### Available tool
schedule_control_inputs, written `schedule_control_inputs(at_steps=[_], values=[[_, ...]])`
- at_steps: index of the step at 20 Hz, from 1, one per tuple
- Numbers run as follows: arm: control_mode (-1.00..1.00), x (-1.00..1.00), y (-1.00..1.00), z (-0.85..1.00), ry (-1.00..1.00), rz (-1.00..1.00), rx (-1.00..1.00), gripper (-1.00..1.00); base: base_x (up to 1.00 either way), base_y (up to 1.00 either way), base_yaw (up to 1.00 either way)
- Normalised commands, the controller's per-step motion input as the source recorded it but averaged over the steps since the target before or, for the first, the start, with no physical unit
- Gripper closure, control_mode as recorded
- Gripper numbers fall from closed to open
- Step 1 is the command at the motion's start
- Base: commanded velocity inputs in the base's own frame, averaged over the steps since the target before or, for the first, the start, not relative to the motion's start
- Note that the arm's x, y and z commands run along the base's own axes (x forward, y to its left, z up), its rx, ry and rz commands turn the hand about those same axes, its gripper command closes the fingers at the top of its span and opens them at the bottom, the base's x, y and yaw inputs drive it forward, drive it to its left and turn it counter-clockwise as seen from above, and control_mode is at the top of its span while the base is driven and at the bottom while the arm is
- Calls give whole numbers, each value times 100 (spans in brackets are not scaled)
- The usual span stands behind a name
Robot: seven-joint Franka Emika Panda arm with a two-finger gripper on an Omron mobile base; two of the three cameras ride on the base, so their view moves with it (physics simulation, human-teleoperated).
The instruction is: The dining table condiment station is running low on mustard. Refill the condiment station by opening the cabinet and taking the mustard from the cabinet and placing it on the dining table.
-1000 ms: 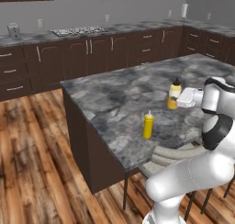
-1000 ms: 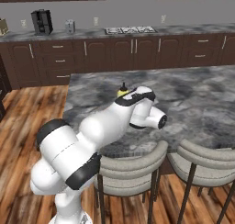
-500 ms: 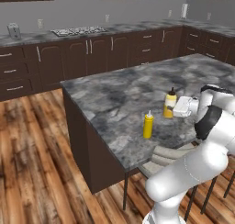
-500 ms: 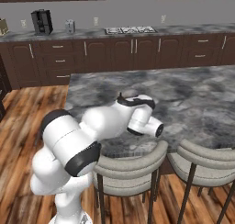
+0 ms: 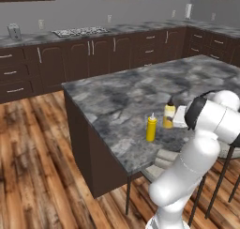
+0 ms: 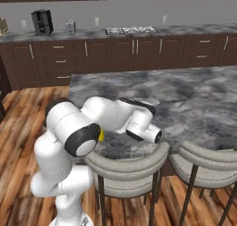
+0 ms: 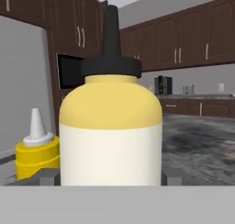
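Claw (image 7: 110, 179) fingers flank the mustard (image 7: 110, 126), apparently gripping it, upright on our marbled table (image 5: 122, 99) near its stool-side edge. Left base view shows the slimmer bottle (image 5: 151, 128) beside it.

Mustard (image 5: 169, 115) upright on the tabletop (image 5: 131, 89) near its front edge, just right of the slimmer bottle (image 5: 151, 127). Tool (image 5: 182, 117) right beside the mustard. Two stools (image 6: 127, 166) tucked under the front edge. Wall counter (image 5: 70, 35) behind.

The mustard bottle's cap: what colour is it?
Black, a tall pointed cap on the mustard bottle; clearest in the hand view.
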Motion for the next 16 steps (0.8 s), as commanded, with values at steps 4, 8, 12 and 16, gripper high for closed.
schedule_control_inputs(at_steps=[4, 8, 12, 16], values=[[-100, 12, 0, -41, 0, 10, 0, 100, 0, 0, 0], [-100, 3, 0, -41, 0, 10, 0, 100, 0, 0, 0], [-100, 13, -2, -36, 0, 9, 0, 100, 0, 0, 0], [-100, 29, -14, -27, 0, 7, 0, 100, 0, 0, 0]])
